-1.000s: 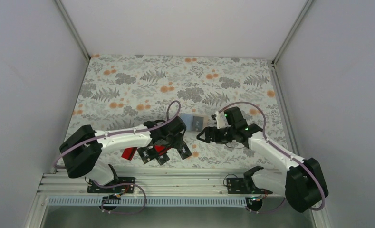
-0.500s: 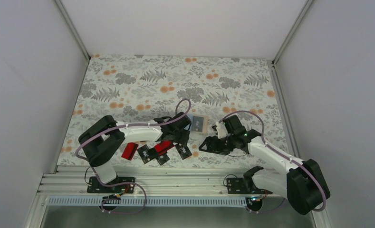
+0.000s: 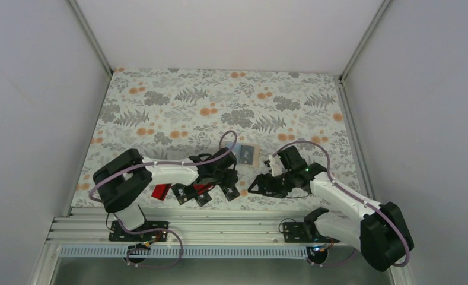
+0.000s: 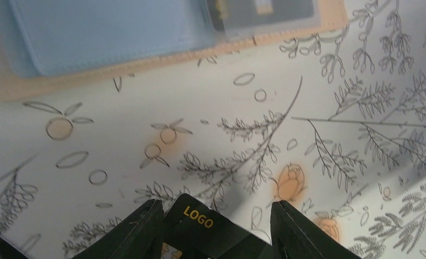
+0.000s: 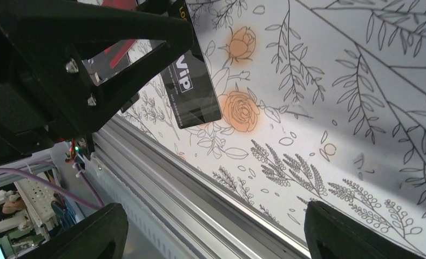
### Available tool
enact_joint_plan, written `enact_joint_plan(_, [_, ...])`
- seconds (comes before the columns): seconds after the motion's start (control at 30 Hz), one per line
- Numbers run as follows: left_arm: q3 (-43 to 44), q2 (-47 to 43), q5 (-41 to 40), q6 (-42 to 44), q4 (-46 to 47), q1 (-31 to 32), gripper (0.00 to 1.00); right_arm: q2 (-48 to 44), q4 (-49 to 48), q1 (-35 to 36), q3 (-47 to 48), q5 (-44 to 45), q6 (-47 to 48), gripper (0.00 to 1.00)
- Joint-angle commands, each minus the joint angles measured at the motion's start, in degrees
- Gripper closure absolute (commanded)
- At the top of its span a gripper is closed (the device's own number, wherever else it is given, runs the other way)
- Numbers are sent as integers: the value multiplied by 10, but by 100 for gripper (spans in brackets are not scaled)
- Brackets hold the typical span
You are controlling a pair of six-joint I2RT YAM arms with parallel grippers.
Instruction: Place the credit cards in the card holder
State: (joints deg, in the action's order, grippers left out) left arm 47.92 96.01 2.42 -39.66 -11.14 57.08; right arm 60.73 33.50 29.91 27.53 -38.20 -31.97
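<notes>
The card holder lies open on the floral cloth, light blue inside with a tan rim; a dark card shows in its clear pocket. Several credit cards lie near the front edge: a red one, black ones, and a black card marked LOGO and vip. My left gripper is open and straddles that card's far end. Its left finger lies along the card's edge. A gap shows at the right fingertip. My right gripper is wide open and empty.
An aluminium rail runs along the table's near edge, close to my right gripper. White walls close in the left, right and back sides. Both arms' cables loop above the wrists.
My left gripper swung right towards the card holder, then came back over the LOGO card with its jaws slightly narrower. My right gripper sank towards the near edge.
</notes>
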Motion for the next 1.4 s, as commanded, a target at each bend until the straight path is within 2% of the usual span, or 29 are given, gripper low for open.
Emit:
enact_joint_plan(0.0, [-27, -8, 18, -17, -15, 16, 50, -9, 22, 12, -5, -13, -2, 17])
enact_joint_plan(0.47, [-18, 5, 40, -23, -6, 70, 53, -1, 16, 21, -28, -27, -1, 14])
enact_joint_plan(0.8, [14, -7, 20, -25, -24, 83, 53, -6, 0, 24, -42, -49, -12, 13])
enact_joint_plan(1.1, [82, -51, -19, -14, -82, 82, 52, -18, -41, 62, -70, -84, -78, 15])
enact_joint_plan(1.37, [45, -100, -29, -10, -115, 57, 52, -48, -92, 121, -102, -40, -189, 15])
